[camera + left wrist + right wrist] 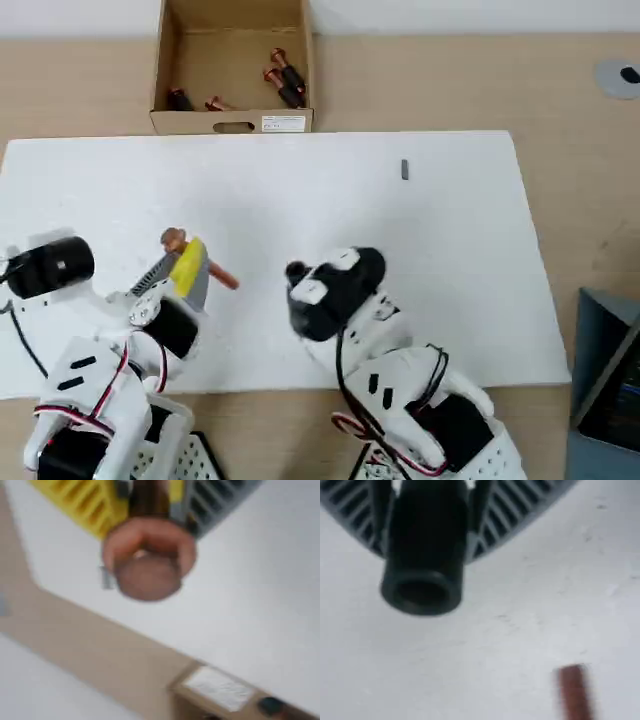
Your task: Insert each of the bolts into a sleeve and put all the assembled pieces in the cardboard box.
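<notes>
Bolt point(149, 562) in left gripper point(183, 265) (sleeve point(422, 575) nearby)

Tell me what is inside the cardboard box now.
Inside the box, at its right, lie two pieces, copper bolts in dark sleeves. By the near wall show a dark part and a copper part; the wall covers their rest.
</notes>
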`<state>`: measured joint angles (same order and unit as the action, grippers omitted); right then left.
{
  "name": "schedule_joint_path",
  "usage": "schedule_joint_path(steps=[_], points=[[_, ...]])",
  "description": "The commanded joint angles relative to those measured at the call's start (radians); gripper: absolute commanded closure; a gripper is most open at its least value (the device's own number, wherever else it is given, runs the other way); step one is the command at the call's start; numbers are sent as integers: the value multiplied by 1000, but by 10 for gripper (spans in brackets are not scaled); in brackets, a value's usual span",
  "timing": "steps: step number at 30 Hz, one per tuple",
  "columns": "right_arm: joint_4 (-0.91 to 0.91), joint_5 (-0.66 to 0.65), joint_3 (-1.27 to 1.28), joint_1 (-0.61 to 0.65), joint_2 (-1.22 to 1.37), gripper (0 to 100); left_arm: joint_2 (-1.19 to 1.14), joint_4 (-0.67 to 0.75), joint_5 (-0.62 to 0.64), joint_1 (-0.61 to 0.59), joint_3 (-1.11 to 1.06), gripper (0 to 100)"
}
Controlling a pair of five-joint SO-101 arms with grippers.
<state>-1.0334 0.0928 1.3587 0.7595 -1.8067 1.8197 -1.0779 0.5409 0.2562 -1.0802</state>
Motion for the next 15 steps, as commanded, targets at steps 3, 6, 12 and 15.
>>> schedule_joint_path(steps=[3, 6, 12, 15], points=[[26, -14, 4, 50, -90, 989, 7, 160, 37, 60, 14, 998], [26, -55, 5, 77, -90, 989, 4, 222, 29, 74, 9, 998], [28, -69, 4, 94, -90, 989, 2, 222, 8, 146, -26, 998], [28, -69, 1, 94, -90, 989, 2, 226, -32, 167, -51, 998]])
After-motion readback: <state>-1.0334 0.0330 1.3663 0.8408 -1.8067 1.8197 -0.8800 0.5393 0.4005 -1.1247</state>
